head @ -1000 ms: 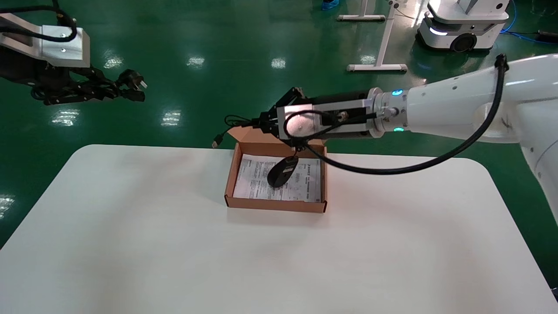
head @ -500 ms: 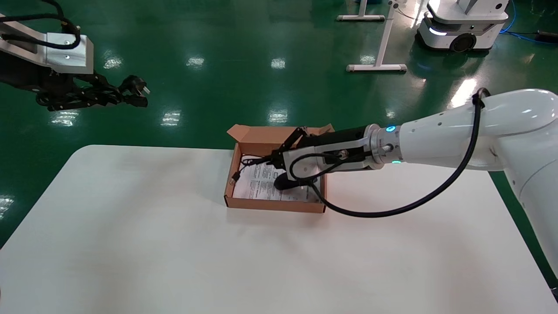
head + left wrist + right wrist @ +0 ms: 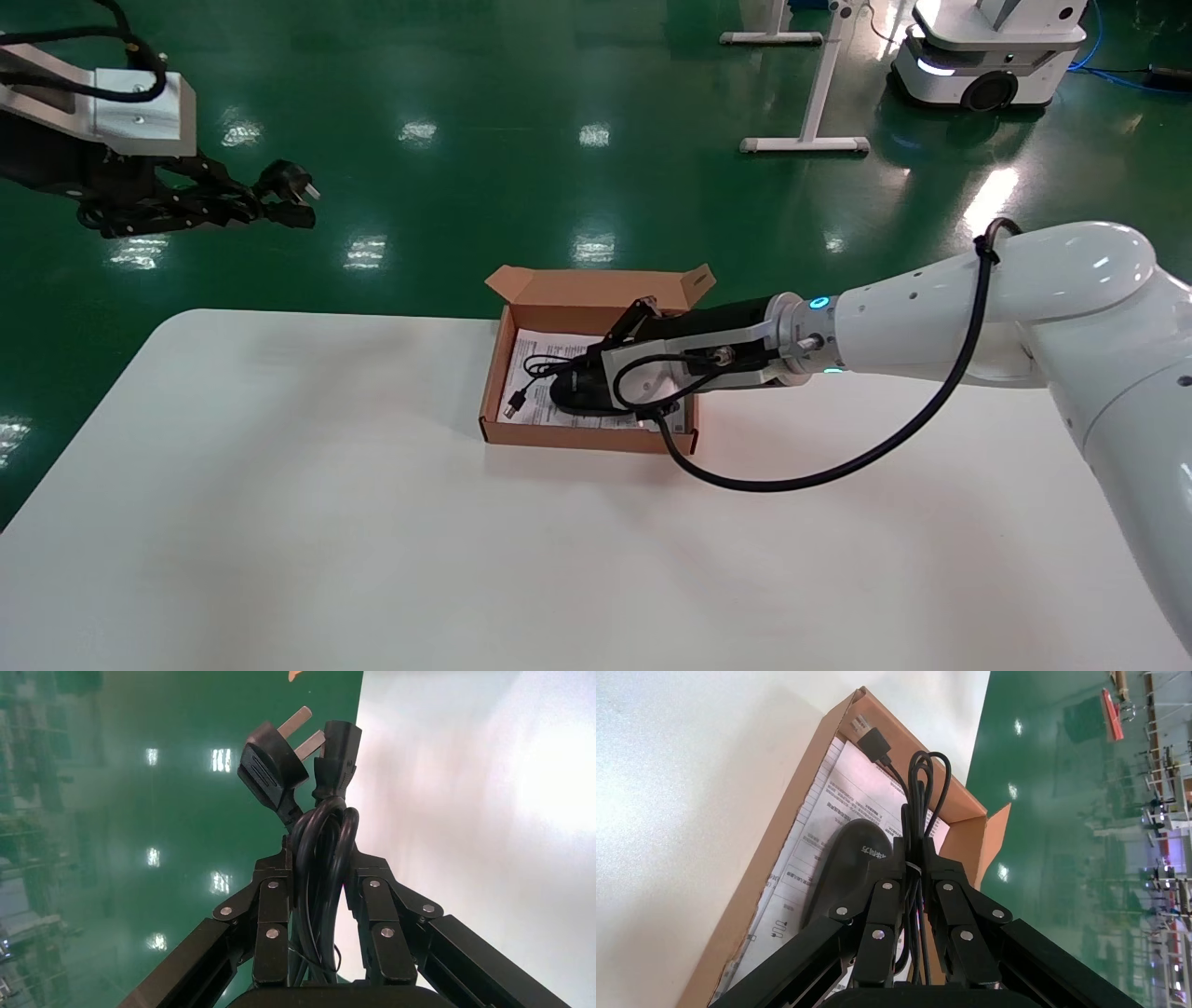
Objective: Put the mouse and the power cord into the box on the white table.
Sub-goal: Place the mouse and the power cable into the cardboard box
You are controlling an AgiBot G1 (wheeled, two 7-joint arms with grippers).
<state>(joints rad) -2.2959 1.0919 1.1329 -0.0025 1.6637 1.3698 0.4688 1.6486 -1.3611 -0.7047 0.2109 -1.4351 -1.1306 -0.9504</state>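
Note:
The brown cardboard box (image 3: 587,436) stands on the white table (image 3: 372,522), lid flap upright at the back. Inside it the black mouse (image 3: 582,396) lies on the printed sheet, seen in the right wrist view as a dark oval (image 3: 845,860). My right gripper (image 3: 579,371) reaches low into the box and is shut (image 3: 916,857) on the mouse's bundled thin cable (image 3: 921,790). Its USB plug (image 3: 514,403) rests by the box's left wall. My left gripper (image 3: 233,200) hangs off the table's far left, over the floor, shut (image 3: 322,860) on the coiled power cord (image 3: 323,832), pronged plug (image 3: 274,762) sticking out.
Green floor lies beyond the table's far edge. A white table leg frame (image 3: 805,140) and a wheeled robot base (image 3: 987,56) stand far behind. My right arm's own black hose (image 3: 838,461) loops over the table to the right of the box.
My right gripper came down from above the box's lid into the box, bringing the dangling mouse onto the sheet. The left gripper with the power cord hardly shifted.

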